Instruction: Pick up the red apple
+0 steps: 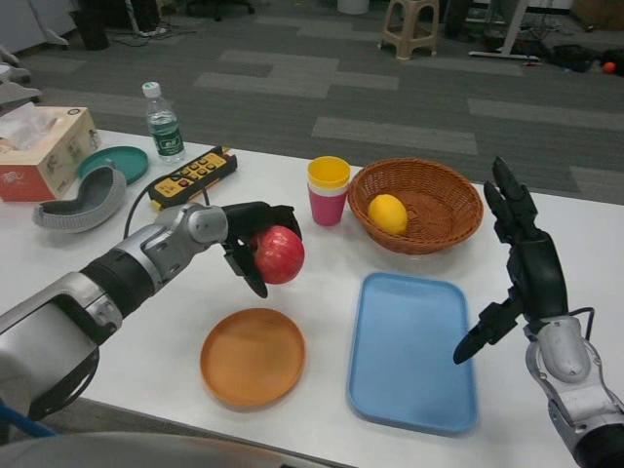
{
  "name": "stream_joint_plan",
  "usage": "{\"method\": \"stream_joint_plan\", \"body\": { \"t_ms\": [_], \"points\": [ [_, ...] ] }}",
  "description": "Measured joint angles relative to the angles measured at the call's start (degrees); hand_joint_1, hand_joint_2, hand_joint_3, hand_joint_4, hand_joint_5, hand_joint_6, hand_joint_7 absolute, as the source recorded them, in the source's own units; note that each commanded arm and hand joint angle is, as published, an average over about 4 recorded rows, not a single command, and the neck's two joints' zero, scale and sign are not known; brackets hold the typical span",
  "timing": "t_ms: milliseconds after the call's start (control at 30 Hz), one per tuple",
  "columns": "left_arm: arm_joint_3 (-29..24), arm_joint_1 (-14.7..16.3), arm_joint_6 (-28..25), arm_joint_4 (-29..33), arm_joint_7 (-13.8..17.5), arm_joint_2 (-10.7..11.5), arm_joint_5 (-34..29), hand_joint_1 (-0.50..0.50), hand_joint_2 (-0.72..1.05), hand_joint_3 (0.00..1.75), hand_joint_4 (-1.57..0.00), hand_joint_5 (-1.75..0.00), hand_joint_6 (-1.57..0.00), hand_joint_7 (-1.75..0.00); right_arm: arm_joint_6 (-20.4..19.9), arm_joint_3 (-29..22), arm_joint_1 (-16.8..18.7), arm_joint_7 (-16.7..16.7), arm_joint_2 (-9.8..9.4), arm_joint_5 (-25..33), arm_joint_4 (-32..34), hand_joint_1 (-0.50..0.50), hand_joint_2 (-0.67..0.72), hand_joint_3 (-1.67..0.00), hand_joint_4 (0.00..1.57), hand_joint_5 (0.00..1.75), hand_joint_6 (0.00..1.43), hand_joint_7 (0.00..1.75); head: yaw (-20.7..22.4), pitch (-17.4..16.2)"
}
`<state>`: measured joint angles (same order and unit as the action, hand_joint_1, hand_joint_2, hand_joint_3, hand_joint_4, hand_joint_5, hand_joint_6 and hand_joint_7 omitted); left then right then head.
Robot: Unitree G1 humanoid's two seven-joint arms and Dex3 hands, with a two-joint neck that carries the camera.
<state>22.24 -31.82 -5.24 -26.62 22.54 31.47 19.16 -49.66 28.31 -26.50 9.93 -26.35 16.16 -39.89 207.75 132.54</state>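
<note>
The red apple [280, 254] is held above the white table [322, 249], in the middle of the head view. My left hand [252, 236] grips it from the left and above, its black fingers wrapped round the apple's left side. Directly below and slightly in front lies the orange plate [253, 356]. My right hand [522, 263] is raised at the right, fingers spread and empty, over the table beside the blue tray [412, 351].
A wicker basket [429, 200] holding a yellow lemon [388, 214] stands at the back right. Stacked yellow and pink cups [329, 190] stand beside it. At the far left are a yellow remote [192, 176], a water bottle [164, 124], a teal plate [114, 161], a grey object [80, 203] and a tissue box [41, 151].
</note>
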Motion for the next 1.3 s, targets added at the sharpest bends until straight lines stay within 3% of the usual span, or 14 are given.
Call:
{"method": "stream_joint_plan", "body": {
  "t_ms": [100, 233, 400, 500, 633, 1300],
  "points": [
    [-2.46, 3.35, -0.33, 5.77, 0.11, -0.03, 0.07, -0.5, 1.05, 0.09, -0.97, -1.33, -1.06, -1.15, -0.05, 0.0, -0.05, 0.0, 0.02, 0.0, -0.05, -0.42, 0.6, 0.0, 0.0, 0.0, 0.0, 0.0, 0.18, 0.03],
    [-7.78, 8.49, -0.28, 12.53, 0.31, -2.44, 0.02, -0.5, 1.05, 0.09, -0.97, -1.39, -1.07, -1.17, -0.07, -0.02, -0.05, 0.01, -0.06, 0.02, -0.28, -0.42, 0.6, 0.0, 0.0, 0.0, 0.0, 0.0, 0.11, 0.13],
    [-12.26, 11.45, -0.17, 17.2, 0.32, -4.92, -2.36, -0.5, 1.05, 0.11, -0.97, -1.44, -1.07, -1.19, -0.08, -0.02, -0.08, 0.02, -0.04, 0.02, -0.57, -0.42, 0.6, 0.0, 0.0, 0.0, 0.0, 0.0, 0.41, 0.29],
    [-13.2, 11.99, 0.1, 18.23, 0.28, -5.43, -3.32, -0.5, 1.05, 0.17, -0.97, -1.44, -1.07, -1.19, -0.08, -0.01, -0.09, 0.27, -0.05, 0.03, -0.73, -0.42, 0.6, 0.0, 0.0, 0.0, 0.0, 0.0, 0.72, 0.44],
    [-14.29, 12.32, 0.48, 19.29, 0.06, -5.69, -3.7, -0.5, 1.05, 0.17, -0.97, -1.44, -1.07, -1.26, -0.08, -0.01, -0.09, 0.69, -0.06, 0.04, -0.79, -0.42, 0.6, 0.0, 0.0, 0.0, 0.0, 0.0, 0.54, 0.61],
    [-20.58, 12.42, 1.38, 22.57, -2.26, -6.06, -6.9, -0.5, 1.05, 0.17, -0.97, -1.44, -1.07, -1.26, -0.08, -0.01, -0.09, 0.71, -0.06, 0.04, -0.85, -0.42, 0.6, 0.0, 0.0, 0.0, 0.0, 0.0, -0.37, 0.8]
  ]
}}
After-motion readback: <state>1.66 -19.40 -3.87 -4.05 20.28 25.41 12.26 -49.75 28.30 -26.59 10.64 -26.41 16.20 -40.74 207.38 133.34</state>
